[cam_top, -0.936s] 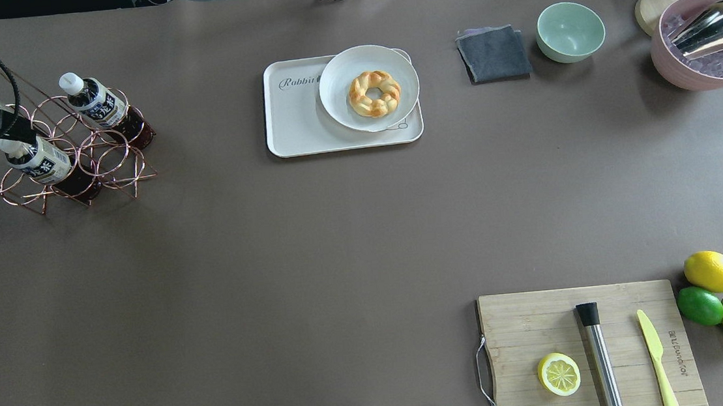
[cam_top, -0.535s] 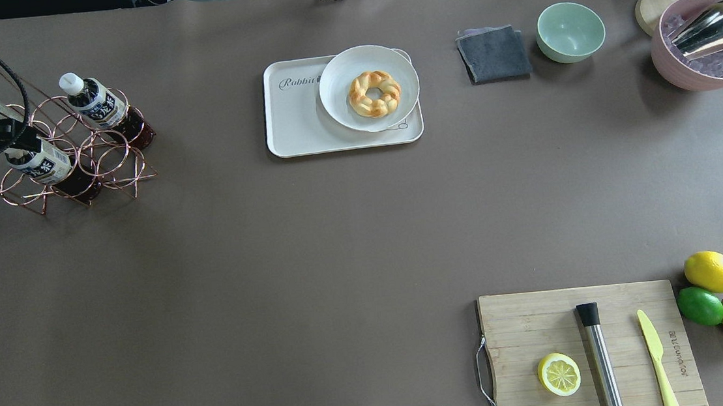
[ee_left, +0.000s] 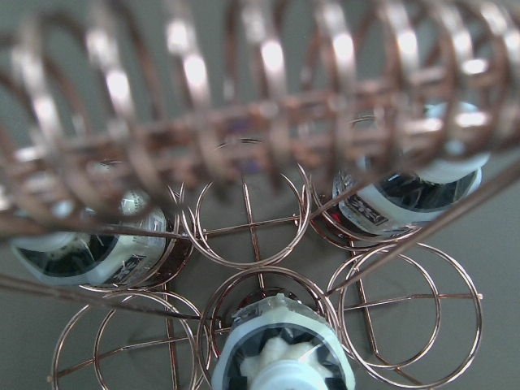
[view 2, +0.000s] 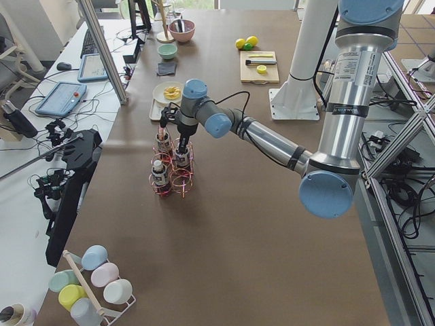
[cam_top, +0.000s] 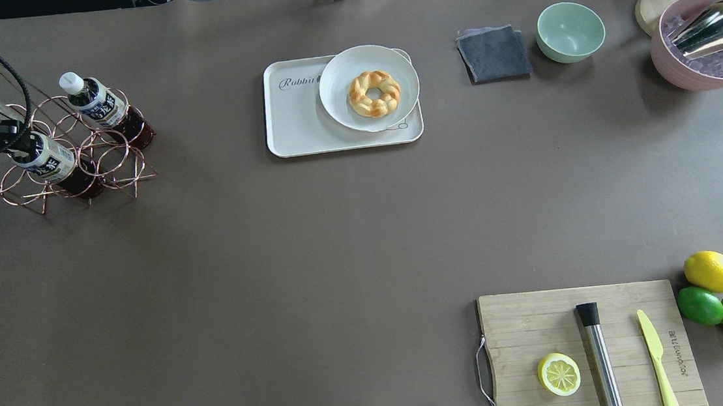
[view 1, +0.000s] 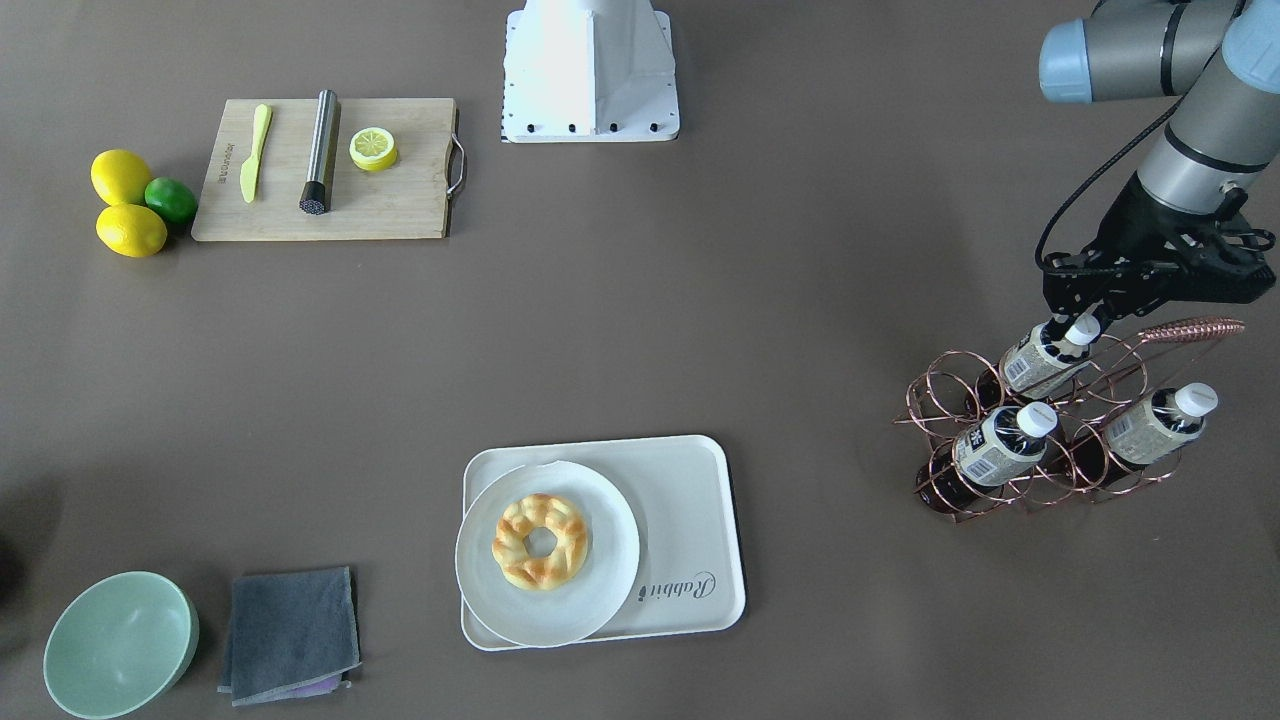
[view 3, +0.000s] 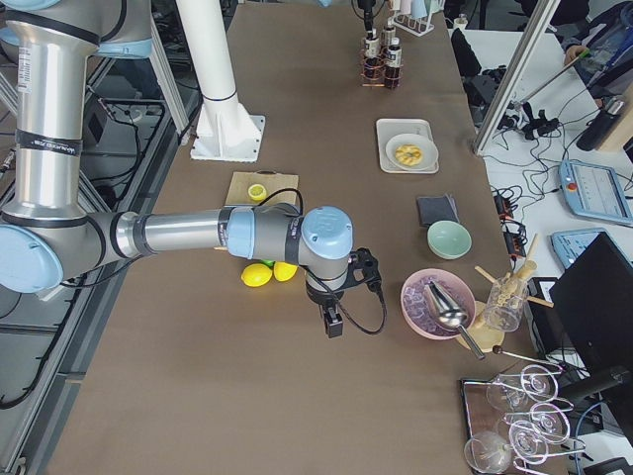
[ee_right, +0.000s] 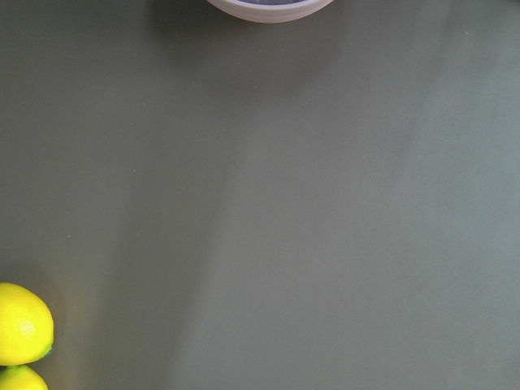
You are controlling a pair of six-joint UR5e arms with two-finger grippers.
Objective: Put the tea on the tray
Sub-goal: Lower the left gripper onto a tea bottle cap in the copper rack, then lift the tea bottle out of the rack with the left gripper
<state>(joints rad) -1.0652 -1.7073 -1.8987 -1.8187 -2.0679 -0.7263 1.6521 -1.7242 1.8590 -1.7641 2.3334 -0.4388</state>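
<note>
Overhead exterior view, left to right: the left tool [cam_top: 12, 137] sat over the cap of a tea [cam_top: 50, 163] bottle standing upright in a copper wire rack [cam_top: 116, 165]; whether it was clenched could not be told. The tray [cam_top: 292, 121] lay well apart, mid-frame. Whether the right tool [view 3: 334, 323] was clenched was equally unclear.

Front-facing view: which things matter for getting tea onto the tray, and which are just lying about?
In the job: tea bottle at the left gripper, in the copper rack; tray.
Lying about: plate with pastry, green bowl, grey cloth, cutting board, lemons, lime.
</note>
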